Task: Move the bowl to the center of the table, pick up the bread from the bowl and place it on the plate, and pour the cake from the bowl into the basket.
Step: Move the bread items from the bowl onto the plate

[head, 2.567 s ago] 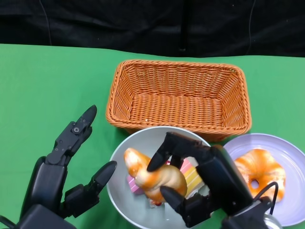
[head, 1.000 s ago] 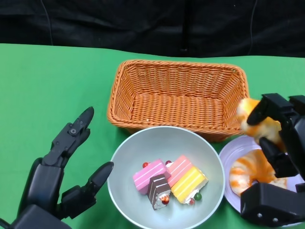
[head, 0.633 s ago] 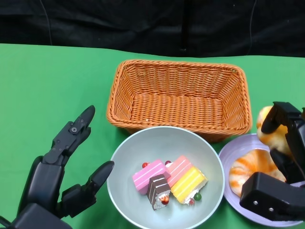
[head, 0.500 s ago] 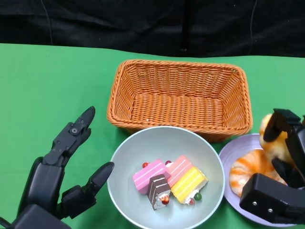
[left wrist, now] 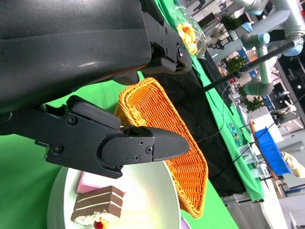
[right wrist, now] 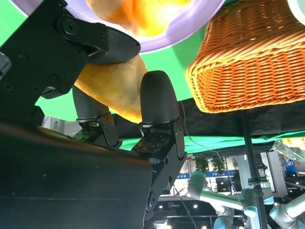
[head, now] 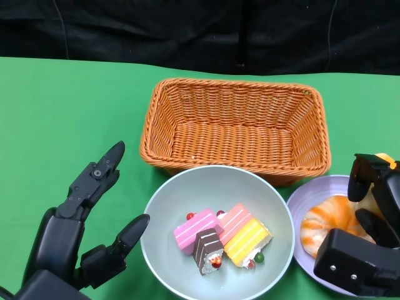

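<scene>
right hand point(head: 369, 231) grips the bread point(right wrist: 114, 88) just over the plate point(head: 306, 200) at near right, so placing is nearly done and pouring remains. left hand point(head: 75, 237) waits spread and holding nothing. basket point(head: 236, 128), far centre, holds nothing; bowl point(head: 187, 194), near centre, holds cake slices point(head: 222, 236); the plate carries another pastry point(head: 328, 215).

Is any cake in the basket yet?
No, the basket holds nothing, and the cake slices lie in the bowl.
</scene>
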`<state>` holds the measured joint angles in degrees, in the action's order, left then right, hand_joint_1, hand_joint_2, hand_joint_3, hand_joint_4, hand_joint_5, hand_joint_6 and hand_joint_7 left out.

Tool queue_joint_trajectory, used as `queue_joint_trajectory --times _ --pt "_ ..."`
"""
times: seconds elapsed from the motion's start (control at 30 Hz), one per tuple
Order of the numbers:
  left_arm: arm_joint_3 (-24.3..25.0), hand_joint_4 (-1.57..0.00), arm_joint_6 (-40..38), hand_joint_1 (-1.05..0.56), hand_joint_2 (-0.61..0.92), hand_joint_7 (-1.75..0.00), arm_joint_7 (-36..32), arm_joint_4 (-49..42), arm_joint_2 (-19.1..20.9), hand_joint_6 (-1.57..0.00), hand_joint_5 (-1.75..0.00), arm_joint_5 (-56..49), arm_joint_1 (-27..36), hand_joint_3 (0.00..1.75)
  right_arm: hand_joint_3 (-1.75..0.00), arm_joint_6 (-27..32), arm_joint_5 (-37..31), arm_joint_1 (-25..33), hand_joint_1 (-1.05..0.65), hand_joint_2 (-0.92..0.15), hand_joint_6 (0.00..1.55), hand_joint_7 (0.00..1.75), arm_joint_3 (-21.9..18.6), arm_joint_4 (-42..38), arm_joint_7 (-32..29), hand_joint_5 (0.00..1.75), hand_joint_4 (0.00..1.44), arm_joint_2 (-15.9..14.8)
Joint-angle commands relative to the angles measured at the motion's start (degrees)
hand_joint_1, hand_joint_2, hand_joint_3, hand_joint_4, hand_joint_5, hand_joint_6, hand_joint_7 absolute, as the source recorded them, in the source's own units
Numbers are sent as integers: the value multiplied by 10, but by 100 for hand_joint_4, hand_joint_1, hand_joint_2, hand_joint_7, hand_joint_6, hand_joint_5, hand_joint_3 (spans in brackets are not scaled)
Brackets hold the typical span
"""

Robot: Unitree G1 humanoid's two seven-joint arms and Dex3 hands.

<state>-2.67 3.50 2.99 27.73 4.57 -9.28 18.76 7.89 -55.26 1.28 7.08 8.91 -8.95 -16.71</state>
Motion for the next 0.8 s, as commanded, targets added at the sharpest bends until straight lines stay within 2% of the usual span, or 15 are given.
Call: queue_joint_trajectory --times 0.03,0.07,0.1,0.17,0.8 --pt "5 0 -6 -61 92 0 4 9 6 -24 -67 5 1 47 -57 43 10 4 -22 -64 80 62 9 39 102 132 77 -15" --pt "5 0 -7 -61 92 0 4 10 6 -24 -67 6 1 47 -44 51 10 4 -23 -71 88 36 11 46 119 126 75 -15" --pt "5 0 -7 -61 92 0 4 10 6 -24 -67 6 1 47 -37 55 9 4 -24 -75 92 22 11 49 125 123 75 -15" --pt "5 0 -7 -61 92 0 4 10 6 -24 -67 6 1 47 -30 60 8 4 -24 -78 96 10 12 54 132 121 74 -15" --pt "5 0 -8 -61 92 0 4 10 6 -24 -67 6 1 47 -22 71 10 4 -25 -83 100 2 18 59 135 120 74 -20"
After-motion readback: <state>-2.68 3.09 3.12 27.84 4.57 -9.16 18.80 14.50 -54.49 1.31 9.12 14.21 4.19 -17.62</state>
